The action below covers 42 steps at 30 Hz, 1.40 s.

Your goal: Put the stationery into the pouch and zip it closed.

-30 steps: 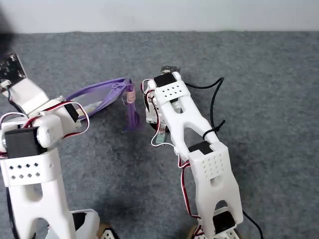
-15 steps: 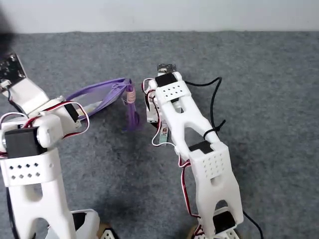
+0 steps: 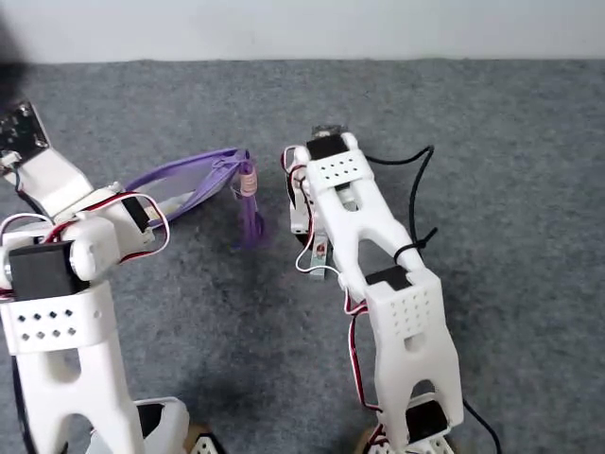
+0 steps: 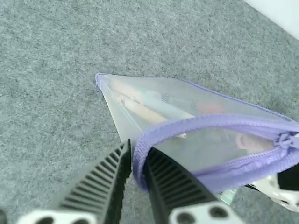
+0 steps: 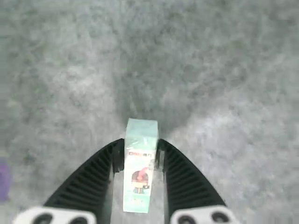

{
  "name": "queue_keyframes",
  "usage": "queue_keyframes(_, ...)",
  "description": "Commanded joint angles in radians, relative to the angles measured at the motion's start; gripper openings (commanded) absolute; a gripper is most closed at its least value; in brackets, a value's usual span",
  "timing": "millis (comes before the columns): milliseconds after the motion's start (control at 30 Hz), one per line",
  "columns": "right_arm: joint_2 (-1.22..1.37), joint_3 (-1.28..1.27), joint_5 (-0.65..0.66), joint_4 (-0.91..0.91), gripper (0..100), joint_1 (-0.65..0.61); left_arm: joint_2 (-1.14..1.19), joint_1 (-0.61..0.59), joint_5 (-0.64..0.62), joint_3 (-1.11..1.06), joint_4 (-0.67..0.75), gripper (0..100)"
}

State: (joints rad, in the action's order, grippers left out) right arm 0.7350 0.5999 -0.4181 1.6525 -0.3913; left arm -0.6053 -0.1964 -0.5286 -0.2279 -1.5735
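On the grey felt table (image 3: pixel 510 142), the translucent pouch (image 4: pixel 187 121) has one lip lifted. The left gripper (image 4: pixel 136 156) is clamped on the pouch's purple zip edge, probably to hold the mouth open. Pens (image 4: pixel 140 105) lie inside the pouch. Near its zip tassel (image 3: pixel 249 203), the right gripper (image 5: pixel 139 143) pinches a small mint-green box (image 5: pixel 138 182), apparently ready for loading.

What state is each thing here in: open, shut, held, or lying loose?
pouch: unzipped, stationery inside
left pincer: shut on the pouch's rim
green box: gripped, outside the pouch
right pincer: shut on the green box
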Motion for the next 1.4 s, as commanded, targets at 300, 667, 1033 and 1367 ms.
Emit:
queue_keyframes(300, -0.527, -0.095, 0.006, 0.140, 0.8, -0.050, 0.005, -0.003, -0.009, 0.031, -0.009, 1)
queue_keyframes(667, -1.079, -0.413, -0.026, 0.031, 0.8, -0.188, 0.003, -0.005, -0.009, 0.033, -0.051, 1)
queue_keyframes(1033, -1.412, -0.735, -0.020, -0.516, 0.8, -0.312, 0.003, -0.003, -0.009, 0.036, -0.048, 1)
queue_keyframes(1367, -1.397, -0.859, 0.150, -1.118, 0.8, -0.364, 0.003, -0.002, -0.009, 0.038, -0.051, 1)
